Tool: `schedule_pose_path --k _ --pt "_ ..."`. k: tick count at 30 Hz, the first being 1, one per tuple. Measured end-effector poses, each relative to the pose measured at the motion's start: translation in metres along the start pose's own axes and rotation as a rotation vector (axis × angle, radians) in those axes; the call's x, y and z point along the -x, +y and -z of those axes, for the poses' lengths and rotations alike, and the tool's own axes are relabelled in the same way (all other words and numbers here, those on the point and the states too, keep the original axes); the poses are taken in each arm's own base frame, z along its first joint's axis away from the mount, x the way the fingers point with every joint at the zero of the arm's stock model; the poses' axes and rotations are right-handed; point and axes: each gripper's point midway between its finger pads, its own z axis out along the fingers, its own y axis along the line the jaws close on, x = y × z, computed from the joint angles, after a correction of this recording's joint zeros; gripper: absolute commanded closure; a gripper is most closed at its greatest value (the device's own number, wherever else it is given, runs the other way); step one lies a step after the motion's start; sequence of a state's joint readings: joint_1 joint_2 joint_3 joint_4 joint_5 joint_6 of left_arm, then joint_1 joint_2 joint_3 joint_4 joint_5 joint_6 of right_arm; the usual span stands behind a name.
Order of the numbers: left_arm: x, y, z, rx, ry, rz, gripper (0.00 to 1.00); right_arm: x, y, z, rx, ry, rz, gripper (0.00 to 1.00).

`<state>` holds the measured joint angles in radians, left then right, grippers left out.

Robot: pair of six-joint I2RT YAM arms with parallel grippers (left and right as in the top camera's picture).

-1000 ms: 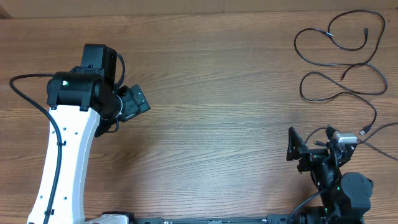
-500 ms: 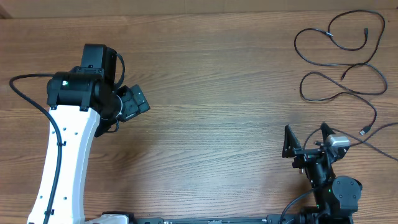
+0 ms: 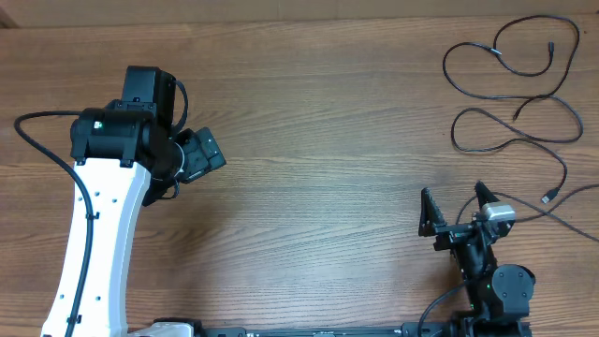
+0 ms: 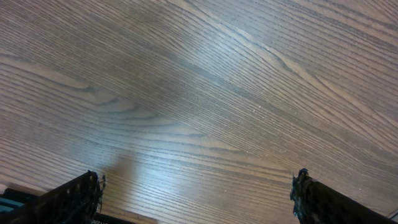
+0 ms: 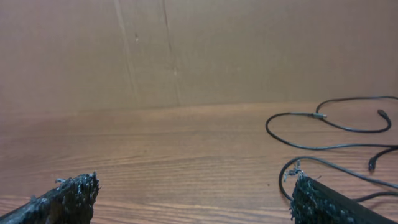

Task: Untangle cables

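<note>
Cables (image 3: 496, 51): I see thin black cords lying loose in open loops on the table (image 3: 328, 112), forward and to the right of the right gripper (image 3: 452, 195). They are not touching it. One small plug (image 3: 550, 195) rests just to that gripper's right. The right wrist view shows the cables (image 5: 317, 115) ahead and to the right of the fingers, in front of a plain brown wall (image 5: 186, 50).

The right gripper (image 5: 189, 183) has its fingers spread wide with nothing between them.

The left gripper (image 3: 201, 154) is well apart from the cables, far to their left. Its wrist view shows the left gripper (image 4: 198, 180) released, with only bare wood grain beneath it.
</note>
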<state>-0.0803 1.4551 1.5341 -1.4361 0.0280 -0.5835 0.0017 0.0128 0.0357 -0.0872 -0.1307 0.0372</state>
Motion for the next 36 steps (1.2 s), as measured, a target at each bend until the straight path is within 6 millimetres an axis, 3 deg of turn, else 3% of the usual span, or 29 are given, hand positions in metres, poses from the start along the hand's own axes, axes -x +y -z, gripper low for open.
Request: schedule_pose_path --k 36 --pt "-0.0001 0.0001 0.0 0.0 0.0 0.0 0.0 -0.0069 -0.001 -0.0012 -0.007 0.011 0.062 0.0"
